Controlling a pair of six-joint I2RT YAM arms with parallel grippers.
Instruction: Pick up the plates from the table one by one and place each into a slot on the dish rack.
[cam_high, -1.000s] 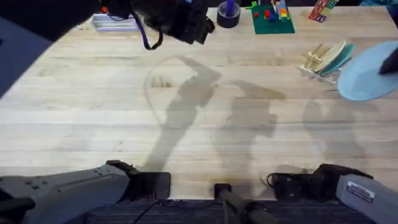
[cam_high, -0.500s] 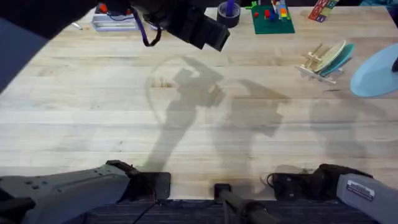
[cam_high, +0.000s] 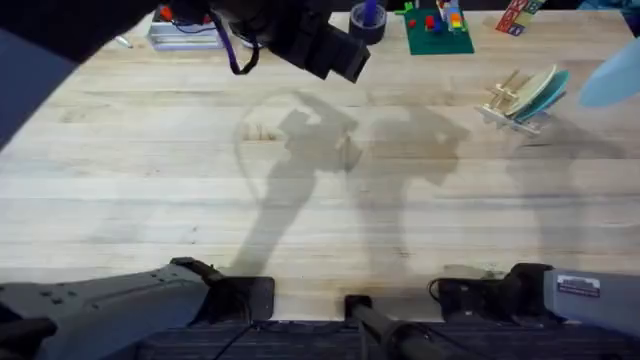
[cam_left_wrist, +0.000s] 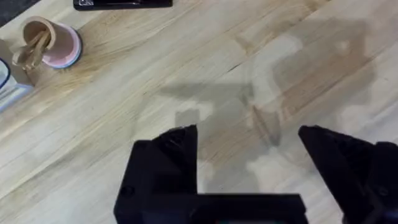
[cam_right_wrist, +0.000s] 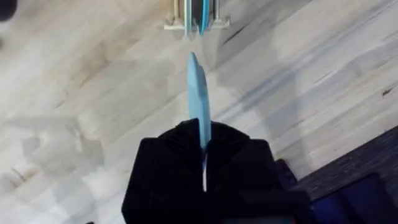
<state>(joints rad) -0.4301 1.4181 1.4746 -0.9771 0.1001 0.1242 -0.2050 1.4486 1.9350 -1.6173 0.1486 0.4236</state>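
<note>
Right jaws (cam_right_wrist: 202, 149) pinch the light blue plate (cam_right_wrist: 198, 99) edge-on, held above the bench (cam_right_wrist: 93, 93). Straight ahead of them: dish rack (cam_right_wrist: 191, 18), with a pale yellow plate (cam_high: 532, 86) and a teal plate (cam_high: 547, 96) already slotted. Left jaws (cam_left_wrist: 249, 155) spread wide, nothing between them, bare bench below.

The worktop (cam_high: 150, 190) is a broad surface of pale wooden planks with visible grain. Light falls from above, casting soft grey shadows across its middle. Along the far edge stand a green brick baseplate (cam_high: 438, 38) with coloured bricks, a dark tape roll (cam_high: 367, 25) and a clear tray (cam_high: 185, 37). Dark flooring (cam_right_wrist: 348, 186) lies beyond one worktop edge.
</note>
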